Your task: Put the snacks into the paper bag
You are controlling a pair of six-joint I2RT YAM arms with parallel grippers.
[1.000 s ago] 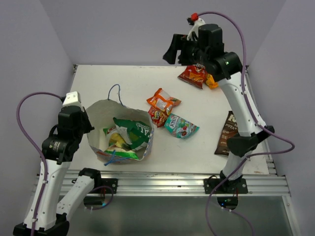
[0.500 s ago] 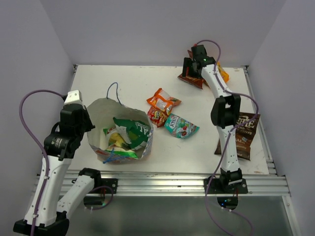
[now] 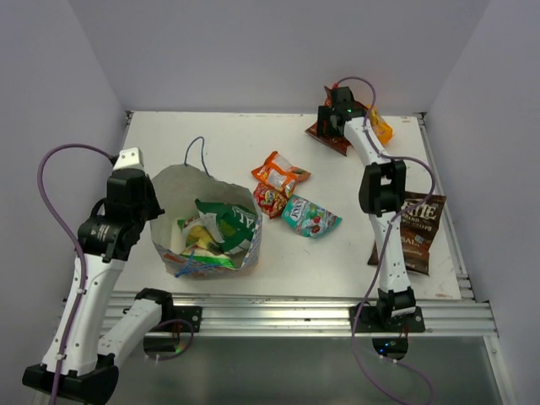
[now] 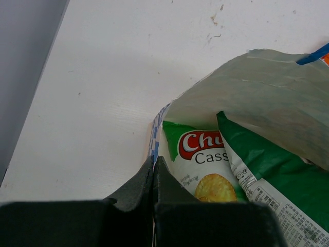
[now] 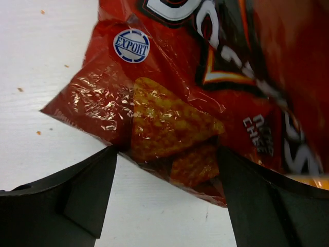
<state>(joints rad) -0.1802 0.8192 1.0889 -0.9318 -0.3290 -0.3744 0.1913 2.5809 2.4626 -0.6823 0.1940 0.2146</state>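
A: Nearest us, what is the left gripper [image 4: 154, 172] doing?

B: Its 2 fingers are pressed together on the near-left rim of the paper bag [image 4: 257, 87], pinching the wall. I judge the pinch is there to steady the mouth. It should pull gently outward, not down, or the thin paper will crease.

A: And the step in hand?

B: Picking up the red packet [image 5: 169, 113] at the far right of the table [image 3: 219, 143]. The right gripper [image 5: 165, 154] is spread wide and holds nothing, with 1 finger on either side of the packet's lower corner. It would do best to close on the flat sealed edge, not the puffed middle, and to lift slowly, since slick film can slide out.

A: Materials?

B: The bag is matte white paper, soft-walled, with a thin blue string handle. Inside it, 2 glossy green packets [image 3: 228, 221] lean on each other. Mid-table, an orange packet [image 3: 278, 171] and a teal packet [image 3: 308, 215] lie near each other, both crinkly foil. A dark brown packet [image 3: 418, 232] lies flat near the right edge, partly behind the arm. Farthest, the red packet is shiny wrinkled film, and a yellow-orange packet [image 3: 381, 128] lies just beside it.
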